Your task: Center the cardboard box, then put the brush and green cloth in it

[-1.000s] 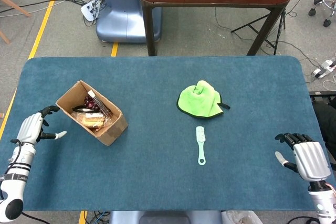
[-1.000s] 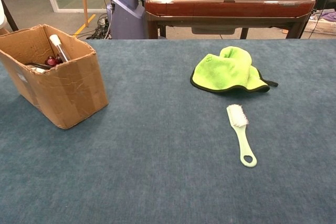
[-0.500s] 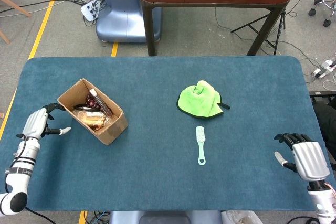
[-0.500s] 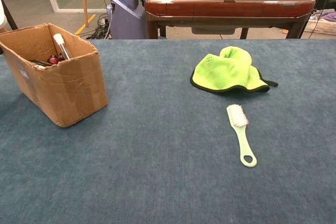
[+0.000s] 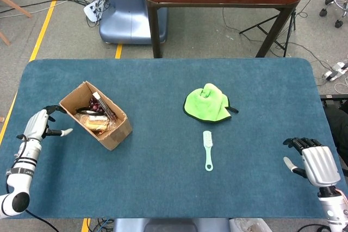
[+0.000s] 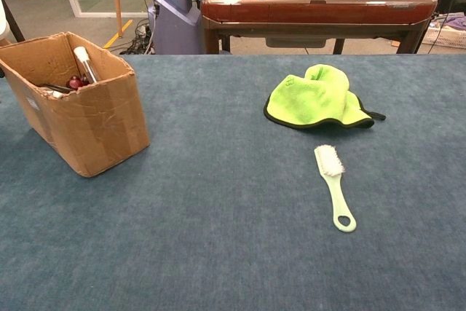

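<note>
The counter (image 5: 163,188) carries all the things. The cardboard box (image 5: 97,115) stands far on its left side, not yet centred, so the left hand (image 5: 39,126) waits just beside it, fingers (image 5: 61,132) spread and holding nothing. The green cloth (image 5: 207,103) and the brush (image 5: 207,149) lie in the middle, well apart from the empty, loosely spread right hand (image 5: 314,164).

The brown corrugated cardboard box (image 6: 87,118) looks matt and creased, standing on a dark blue felt-like table covering (image 6: 218,253) with a fine nap. The bright green cloth (image 6: 317,100) is soft and fuzzy with dark edging, while the pale green plastic brush (image 6: 333,187) looks smooth, with white bristles.
</note>
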You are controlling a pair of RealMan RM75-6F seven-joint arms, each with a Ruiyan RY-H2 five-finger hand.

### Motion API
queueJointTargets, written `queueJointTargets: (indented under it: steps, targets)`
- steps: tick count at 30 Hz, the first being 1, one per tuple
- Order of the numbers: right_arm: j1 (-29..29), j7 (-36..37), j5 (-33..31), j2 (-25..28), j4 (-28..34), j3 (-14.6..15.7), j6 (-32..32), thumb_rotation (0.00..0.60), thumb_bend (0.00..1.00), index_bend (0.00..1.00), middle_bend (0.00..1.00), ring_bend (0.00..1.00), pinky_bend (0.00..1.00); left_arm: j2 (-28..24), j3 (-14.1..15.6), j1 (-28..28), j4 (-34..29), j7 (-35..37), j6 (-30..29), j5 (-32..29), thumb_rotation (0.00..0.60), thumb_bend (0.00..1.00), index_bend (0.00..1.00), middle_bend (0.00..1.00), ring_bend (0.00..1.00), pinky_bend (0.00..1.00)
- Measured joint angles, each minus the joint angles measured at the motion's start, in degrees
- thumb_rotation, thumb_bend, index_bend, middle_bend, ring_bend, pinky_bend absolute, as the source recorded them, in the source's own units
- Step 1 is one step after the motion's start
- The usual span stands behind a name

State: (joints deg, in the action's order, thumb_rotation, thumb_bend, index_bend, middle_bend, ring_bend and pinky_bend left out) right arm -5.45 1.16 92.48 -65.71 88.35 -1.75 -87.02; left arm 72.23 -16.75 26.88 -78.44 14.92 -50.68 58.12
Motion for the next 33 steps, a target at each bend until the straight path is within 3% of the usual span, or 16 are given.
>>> queueJointTargets:
  steps: [7,18,23,33]
  targets:
    - [-0.1,0.0,0.0,0.0,0.0,0.0,0.1,0.600,0.24,0.42,0.48,0.43,0.48,-0.8,0.1,-0.3,-0.5,2.3,0.1,1.7,0.600,0.07,0.10,0.16,0.09,0.29]
    - [-0.3,-0.5,0.1,-0.3,0.0,0.1,0.6,0.600,0.24,0.42,0.48,0.43,0.48,-2.7,0.3,-3.6,-4.6,2.6,-5.2,0.9,0.600,0.05,0.10,0.16,0.09,0.29]
    - [-0.5,-0.7,0.0,-0.4,0.0,0.1,0.9,0.600,0.24,0.42,0.48,0.43,0.48,-3.2,0.4,-5.1,-5.5,4.1,-7.7,2.2,0.600,0.04,0.10,0.11,0.09,0.29]
    - [-0.5,-0.6,0.0,-0.3,0.0,0.2,0.8,0.600,0.24,0.42,0.48,0.43,0.48,-2.0,-0.2,-3.8,-0.6,4.7,-2.5,-2.1,0.600,0.03,0.06,0.03,0.04,0.24]
